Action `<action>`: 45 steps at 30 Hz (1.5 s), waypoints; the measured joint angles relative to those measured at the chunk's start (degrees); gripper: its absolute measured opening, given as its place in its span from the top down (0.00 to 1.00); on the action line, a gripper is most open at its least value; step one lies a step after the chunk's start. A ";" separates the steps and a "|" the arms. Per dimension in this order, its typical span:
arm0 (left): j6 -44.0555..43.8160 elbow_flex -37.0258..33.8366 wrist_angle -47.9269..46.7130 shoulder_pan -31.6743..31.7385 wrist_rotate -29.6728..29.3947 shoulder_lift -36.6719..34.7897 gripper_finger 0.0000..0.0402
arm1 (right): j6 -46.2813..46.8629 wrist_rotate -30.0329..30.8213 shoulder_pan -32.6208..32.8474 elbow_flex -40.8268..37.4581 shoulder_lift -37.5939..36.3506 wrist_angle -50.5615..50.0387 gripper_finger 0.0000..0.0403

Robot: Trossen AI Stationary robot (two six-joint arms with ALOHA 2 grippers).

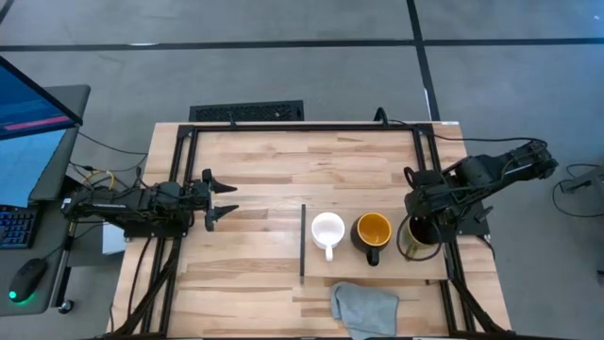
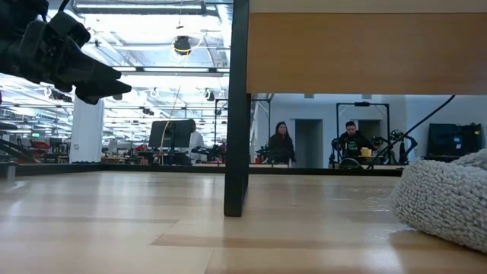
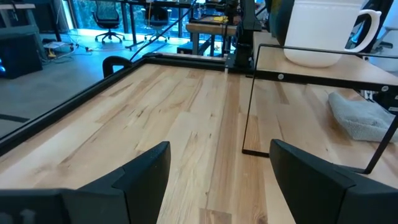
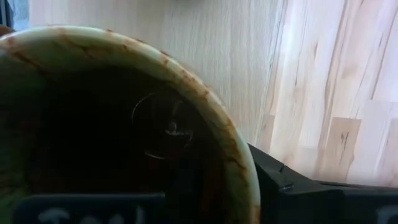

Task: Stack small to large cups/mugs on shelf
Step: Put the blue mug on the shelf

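Olive-brown mug [image 1: 419, 240] on the shelf [image 1: 396, 269], rim between the right gripper's [image 1: 422, 229] part-spread jaws, grip uncertain.

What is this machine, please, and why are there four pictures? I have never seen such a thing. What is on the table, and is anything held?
It is a robot with two dark arms at a wooden table; each arm ends in a two-finger tool. One picture looks straight down, one looks level across the table, and two come from cameras on the wrists. On a raised wooden shelf stand a white mug, a black mug with yellow inside and an olive-brown mug. A grey cloth lies near the shelf. The left tool waits open over bare table, holding nothing. The right tool is at the olive-brown mug's rim, one finger inside, one outside; whether it grips cannot be told.
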 joint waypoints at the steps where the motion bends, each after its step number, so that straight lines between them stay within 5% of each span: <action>1: 0.00 0.00 0.00 0.01 0.00 -0.01 0.34 | -0.43 0.00 0.00 0.00 0.00 0.00 0.71; 21: -0.92 0.00 -0.02 0.01 -0.02 -0.02 0.34 | -0.81 0.30 -0.04 7.95 -0.79 -0.02 0.71; 45: -1.16 0.00 -0.07 -0.01 0.09 0.00 0.34 | -2.45 8.71 -0.04 14.30 -2.44 0.02 0.71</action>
